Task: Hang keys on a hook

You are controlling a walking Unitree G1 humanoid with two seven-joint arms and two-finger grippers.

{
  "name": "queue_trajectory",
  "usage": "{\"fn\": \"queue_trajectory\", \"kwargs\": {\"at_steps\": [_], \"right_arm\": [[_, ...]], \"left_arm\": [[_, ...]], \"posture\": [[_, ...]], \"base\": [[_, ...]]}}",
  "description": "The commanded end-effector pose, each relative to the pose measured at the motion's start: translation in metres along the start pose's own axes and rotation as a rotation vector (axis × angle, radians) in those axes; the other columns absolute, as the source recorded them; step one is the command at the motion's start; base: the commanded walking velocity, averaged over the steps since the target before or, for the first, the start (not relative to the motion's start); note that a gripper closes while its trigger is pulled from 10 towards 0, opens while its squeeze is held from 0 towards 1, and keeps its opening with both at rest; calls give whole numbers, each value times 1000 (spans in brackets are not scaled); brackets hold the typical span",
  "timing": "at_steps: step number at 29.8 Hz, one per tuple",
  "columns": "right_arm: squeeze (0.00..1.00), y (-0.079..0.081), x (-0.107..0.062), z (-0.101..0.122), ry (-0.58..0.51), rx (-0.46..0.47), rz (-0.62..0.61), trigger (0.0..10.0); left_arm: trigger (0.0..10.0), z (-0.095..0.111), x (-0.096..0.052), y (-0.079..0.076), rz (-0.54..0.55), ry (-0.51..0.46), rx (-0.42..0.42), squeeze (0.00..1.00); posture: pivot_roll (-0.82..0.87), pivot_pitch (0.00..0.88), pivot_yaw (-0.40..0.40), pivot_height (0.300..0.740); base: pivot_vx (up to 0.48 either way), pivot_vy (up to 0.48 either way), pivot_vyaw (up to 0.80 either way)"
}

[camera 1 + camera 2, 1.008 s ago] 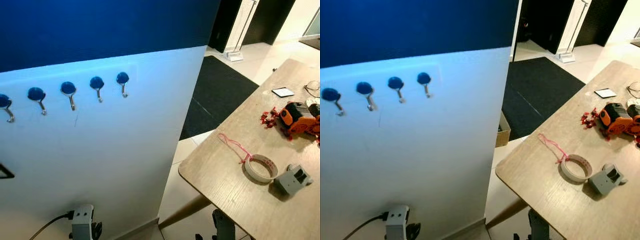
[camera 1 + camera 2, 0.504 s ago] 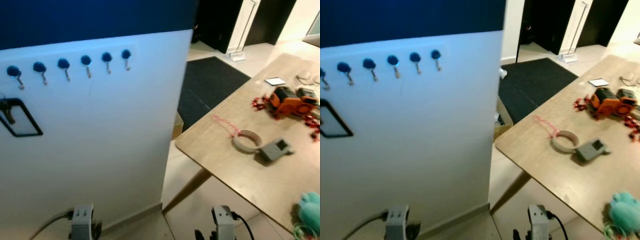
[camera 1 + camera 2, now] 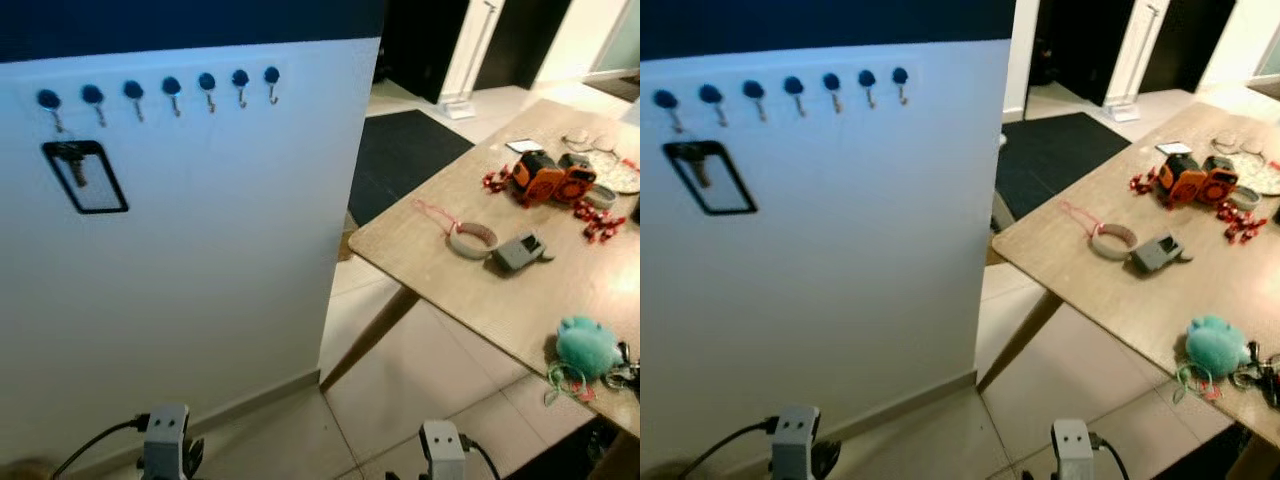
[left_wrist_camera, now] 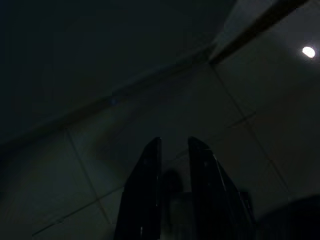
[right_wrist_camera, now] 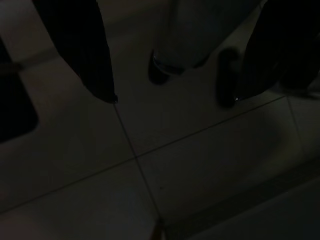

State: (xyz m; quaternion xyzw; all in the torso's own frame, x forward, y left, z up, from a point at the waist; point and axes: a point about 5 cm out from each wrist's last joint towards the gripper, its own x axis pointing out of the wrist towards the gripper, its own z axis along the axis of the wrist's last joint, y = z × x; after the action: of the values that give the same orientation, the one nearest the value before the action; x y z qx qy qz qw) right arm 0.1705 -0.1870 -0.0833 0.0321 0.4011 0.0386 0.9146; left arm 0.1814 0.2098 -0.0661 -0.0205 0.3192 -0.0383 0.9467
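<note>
Keys [image 3: 74, 166] on a black loop hung from the hook [image 3: 49, 101] at ten o'clock, newly in view as the camera drew back, so the job looked done; left hand [image 4: 172, 165] narrow, right hand [image 5: 172, 97] wide, both empty.

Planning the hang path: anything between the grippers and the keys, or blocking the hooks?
Nothing visible does. The keys on a black strap loop already hang on the white wall beneath the leftmost round blue hooks; which hook, I cannot tell. The left gripper and right gripper hang low over the tiled floor.
</note>
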Motion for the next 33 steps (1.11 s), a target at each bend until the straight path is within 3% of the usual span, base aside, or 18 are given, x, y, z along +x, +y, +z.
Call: {"fn": "queue_trajectory", "kwargs": {"at_steps": [1, 11, 20, 28, 33], "right_arm": [[0, -1, 0, 0, -7, 10, -4, 10000], [0, -5, -1, 2, -16, 5, -4, 10000], [0, 4, 2, 1, 3, 5, -2, 10000], [0, 2, 2, 1, 10, 4, -8, 10000], [0, 0, 1, -1, 17, 17, -23, 10000]], "left_arm": [[10000, 2, 1, -3, -8, -13, -4, 0], [10000, 3, 2, -3, -9, -9, 10, 0], [10000, 3, 2, -4, -7, -18, 10, 0], [10000, 3, 1, -1, 56, -38, -25, 0], [10000, 4, 1, 0, 56, -39, -10, 0]], "posture": [[26, 53, -30, 740], [27, 55, -32, 740], [30, 61, -34, 740], [23, 64, -30, 740], [26, 63, -29, 740]], "base": [[0, 0, 0], [0, 0, 0], [0, 0, 0], [0, 0, 0], [0, 0, -800]]}}
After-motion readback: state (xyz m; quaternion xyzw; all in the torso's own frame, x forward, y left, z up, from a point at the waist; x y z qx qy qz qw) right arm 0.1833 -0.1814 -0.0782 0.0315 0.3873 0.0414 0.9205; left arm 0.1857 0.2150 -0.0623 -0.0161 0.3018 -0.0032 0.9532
